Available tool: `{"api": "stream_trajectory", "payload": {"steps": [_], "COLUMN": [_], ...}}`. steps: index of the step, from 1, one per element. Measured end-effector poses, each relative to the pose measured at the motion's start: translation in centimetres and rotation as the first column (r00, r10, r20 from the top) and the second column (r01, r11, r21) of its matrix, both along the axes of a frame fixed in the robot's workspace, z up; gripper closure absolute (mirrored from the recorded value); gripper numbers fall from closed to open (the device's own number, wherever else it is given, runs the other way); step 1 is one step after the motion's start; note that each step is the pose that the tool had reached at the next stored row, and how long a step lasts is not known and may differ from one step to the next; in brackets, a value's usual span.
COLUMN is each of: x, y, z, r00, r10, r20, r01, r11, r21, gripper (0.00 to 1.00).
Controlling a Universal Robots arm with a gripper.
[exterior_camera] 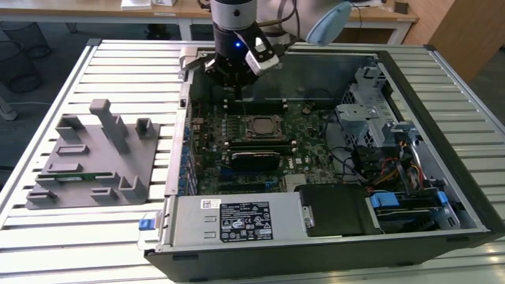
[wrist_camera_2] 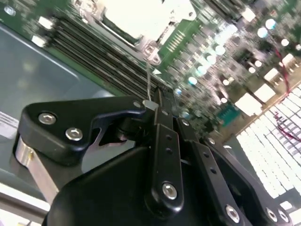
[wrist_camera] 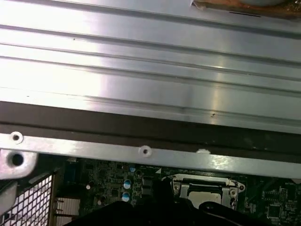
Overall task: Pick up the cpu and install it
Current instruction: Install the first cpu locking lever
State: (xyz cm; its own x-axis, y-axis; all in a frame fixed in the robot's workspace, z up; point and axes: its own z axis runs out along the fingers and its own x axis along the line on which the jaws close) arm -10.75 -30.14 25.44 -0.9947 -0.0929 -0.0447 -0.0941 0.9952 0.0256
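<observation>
The cpu point(exterior_camera: 259, 126) lies flat in its socket in the middle of the motherboard point(exterior_camera: 308, 133), a silver-grey square inside a metal frame. It shows as a bright pale square point(wrist_camera_2: 136, 16) in the second wrist view and as a pale chip in its frame point(wrist_camera: 209, 195) in the first wrist view. My gripper point(exterior_camera: 236, 83) hangs just behind the socket, above the memory slots. Its black fingers point(wrist_camera_2: 162, 117) are pressed together, shut on the tip of a thin metal socket lever point(wrist_camera_2: 148, 80) that rises from the socket's corner.
The open computer case point(exterior_camera: 442, 148) lies on a slatted metal table point(exterior_camera: 79, 236), with drive cages and cables on the exterior view's right and a power supply point(exterior_camera: 236, 222) in front. A grey fixture point(exterior_camera: 94, 160) holding a green memory stick point(exterior_camera: 75, 176) stands left of the case.
</observation>
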Motion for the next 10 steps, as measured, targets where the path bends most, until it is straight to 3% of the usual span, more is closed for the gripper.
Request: {"api": "stream_trajectory", "payload": {"steps": [5, 10], "x": [2.2, 2.8], "y": [0.00, -0.01], "z": [-0.21, -0.39], "r00": [1.0000, 1.0000], "r10": [0.002, 0.002], "r20": [0.0000, -0.0001], "r01": [-0.002, -0.002], "r11": [1.0000, 1.0000], "r21": [0.0000, 0.0000], "gripper": [0.89, 0.89]}}
